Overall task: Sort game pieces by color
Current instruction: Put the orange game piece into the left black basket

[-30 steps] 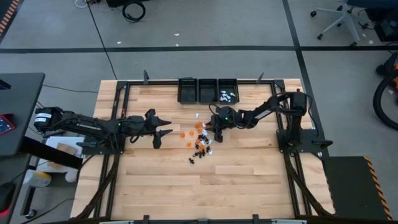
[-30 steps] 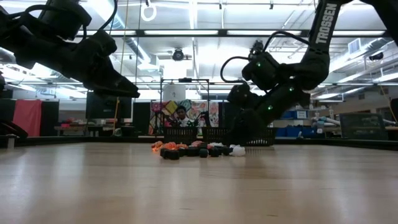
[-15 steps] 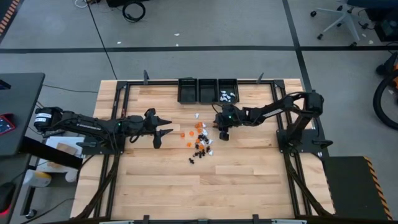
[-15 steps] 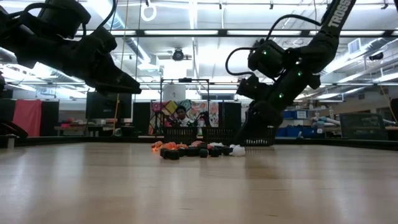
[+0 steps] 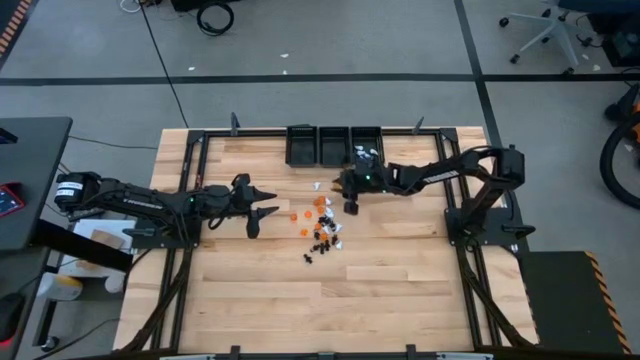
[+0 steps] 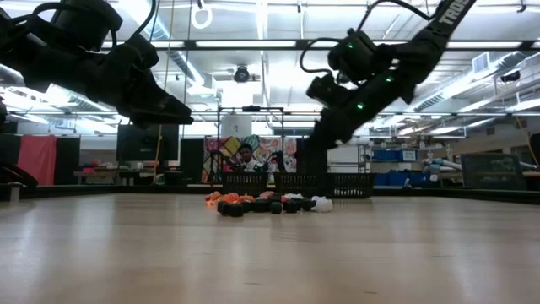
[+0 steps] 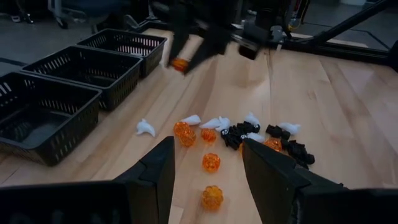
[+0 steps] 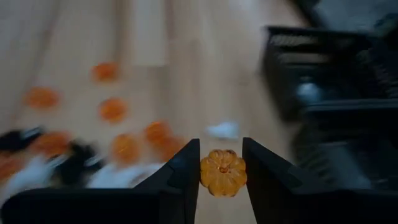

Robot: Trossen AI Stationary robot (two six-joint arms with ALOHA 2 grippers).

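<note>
Right gripper point(image 8: 222, 163) clamped on one orange piece point(image 8: 223, 172), lifted off the table point(image 5: 400, 290), between the pile and the three black bins point(image 5: 335, 146) at the far edge. Remaining game pieces point(image 5: 322, 222), orange, black and white, sit in a loose pile mid-table, a few white ones already in the right-hand bin. Left gripper point(image 7: 205, 163) partly open, holding nothing, hovering on the pile's left side.

Robotics lab: framed wooden table point(image 5: 300, 290)

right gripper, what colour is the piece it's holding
Orange; the piece shows best in the right wrist view, between the right gripper fingers.
</note>
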